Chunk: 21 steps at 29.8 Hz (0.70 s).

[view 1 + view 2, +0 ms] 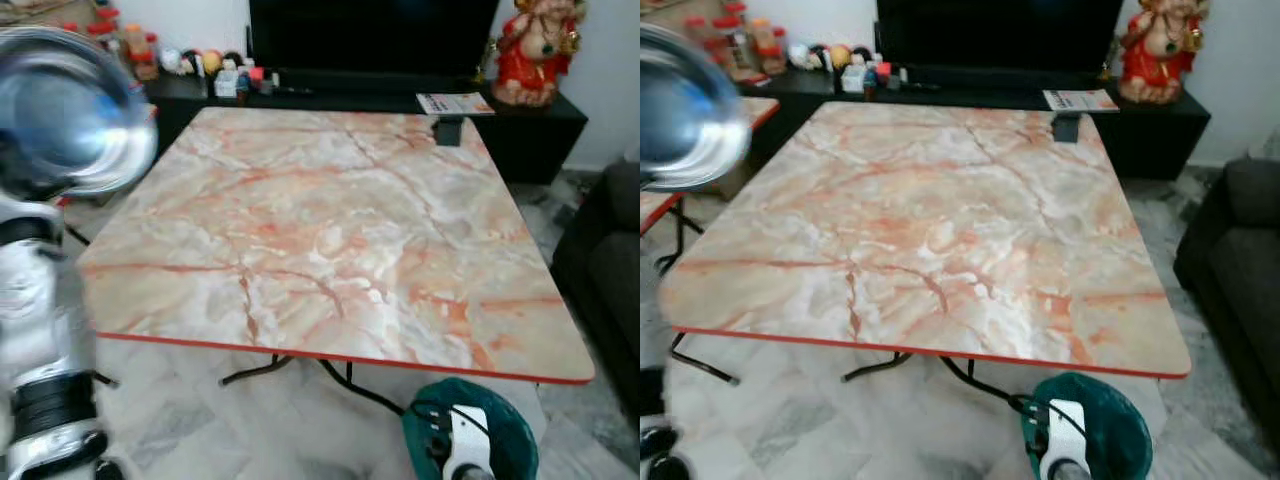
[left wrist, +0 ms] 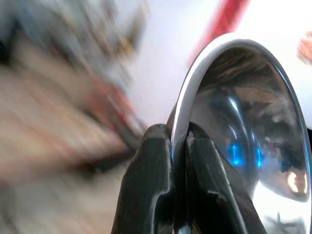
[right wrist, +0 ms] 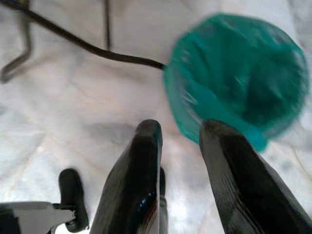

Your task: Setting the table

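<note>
My left gripper point(image 2: 178, 141) is shut on the rim of a shiny steel bowl point(image 1: 70, 110), held up in the air off the left side of the marble-patterned table point(image 1: 340, 230). The bowl's rim point(image 2: 195, 83) passes between the two black fingers. The tabletop is bare apart from a small dark object point(image 1: 449, 130) at its far edge. My right gripper point(image 3: 180, 131) hangs low in front of the table's near right corner, open, with nothing between its fingers. Below and beyond it is a round teal container point(image 1: 510, 425), blurred in the right wrist view.
A dark sofa point(image 1: 605, 260) stands to the right of the table. A low black cabinet point(image 1: 520, 125) at the back carries a screen, a red statue point(image 1: 535, 50), a paper and small jars. A second red-edged table point(image 1: 755, 110) is at the left. Black table legs point(image 1: 300, 365) cross the marble floor.
</note>
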{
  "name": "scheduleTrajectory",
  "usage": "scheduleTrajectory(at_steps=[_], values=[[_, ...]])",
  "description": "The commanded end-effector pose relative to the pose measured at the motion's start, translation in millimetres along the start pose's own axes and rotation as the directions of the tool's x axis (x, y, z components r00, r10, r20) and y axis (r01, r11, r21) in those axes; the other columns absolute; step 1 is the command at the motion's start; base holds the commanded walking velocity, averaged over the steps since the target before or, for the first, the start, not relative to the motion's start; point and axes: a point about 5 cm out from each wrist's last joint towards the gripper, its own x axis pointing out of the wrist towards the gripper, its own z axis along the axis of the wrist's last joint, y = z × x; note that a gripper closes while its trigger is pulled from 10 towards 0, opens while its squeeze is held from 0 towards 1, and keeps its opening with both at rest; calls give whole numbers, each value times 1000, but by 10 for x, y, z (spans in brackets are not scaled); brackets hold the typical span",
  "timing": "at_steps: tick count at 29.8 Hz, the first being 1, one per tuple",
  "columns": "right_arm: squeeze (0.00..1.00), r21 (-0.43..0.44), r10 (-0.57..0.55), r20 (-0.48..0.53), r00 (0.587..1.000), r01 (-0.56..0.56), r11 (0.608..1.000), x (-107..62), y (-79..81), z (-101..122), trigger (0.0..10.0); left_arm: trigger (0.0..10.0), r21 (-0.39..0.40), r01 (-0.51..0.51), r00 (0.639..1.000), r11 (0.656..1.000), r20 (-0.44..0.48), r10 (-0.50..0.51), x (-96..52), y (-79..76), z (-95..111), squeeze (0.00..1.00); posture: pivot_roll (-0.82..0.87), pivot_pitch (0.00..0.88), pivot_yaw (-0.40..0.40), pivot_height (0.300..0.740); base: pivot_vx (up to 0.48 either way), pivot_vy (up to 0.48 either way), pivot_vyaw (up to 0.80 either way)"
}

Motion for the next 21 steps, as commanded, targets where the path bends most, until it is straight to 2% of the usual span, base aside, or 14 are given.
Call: scheduleTrajectory(at_steps=[1,2,3,6,7,9,12,16,17,18,20,21], values=[[0,43,-31,5,1000,31,999,-8,-41,-17,10000,10000,-137,56,985,989,-156,-77,22,-263,-275,0,43,0,51,740,0,0,0],[0,51,-38,4,999,37,998,-12,-52,-29,10000,10000,-184,63,975,981,-198,-100,11,-344,-362,0,36,0,55,740,0,0,0],[0,60,-45,2,999,45,997,-18,-65,-45,10000,10000,-244,48,953,969,-278,-118,-9,-423,-494,0,27,0,61,740,0,0,0],[0,82,-62,-6,998,62,995,-36,-88,-106,10000,10000,-344,-6,899,939,-413,-146,-69,-585,-726,0,1,0,81,740,0,0,0],[0,82,-62,-6,998,62,995,-36,-88,-106,10000,10000,-344,-6,899,939,-413,-146,-69,-585,-726,0,1,0,81,740,0,0,0],[0,92,-70,-14,997,71,993,-49,-99,-151,10000,10000,-363,-38,869,931,-473,-149,-95,-662,-820,0,-2,0,91,740,0,0,0],[0,101,-77,-26,997,79,992,-65,-102,-207,10000,10000,-348,-94,803,933,-580,-135,-132,-699,-947,0,-8,0,101,740,0,0,0],[0,109,-77,-26,997,80,991,-68,-84,-218,10000,10000,-293,-100,713,951,-688,-137,-236,-660,-1109,0,-6,0,107,740,0,0,0],[0,109,-77,-26,997,80,991,-68,-84,-218,10000,10000,-293,-100,713,951,-688,-137,-236,-660,-1109,0,-6,0,107,740,0,0,0],[0,110,-75,-27,997,78,991,-67,-74,-220,10000,10000,-278,-102,672,955,-727,-140,-296,-631,-1176,0,-2,0,106,740,0,0,0],[0,110,-73,-26,997,75,991,-65,-66,-216,10000,10000,-276,-92,632,957,-759,-158,-365,-630,-1232,0,0,0,104,740,0,0,0],[0,109,-72,-24,997,74,991,-63,-61,-208,10000,10000,-270,-85,623,959,-766,-160,-384,-631,-1247,0,0,0,104,740,0,0,0]])
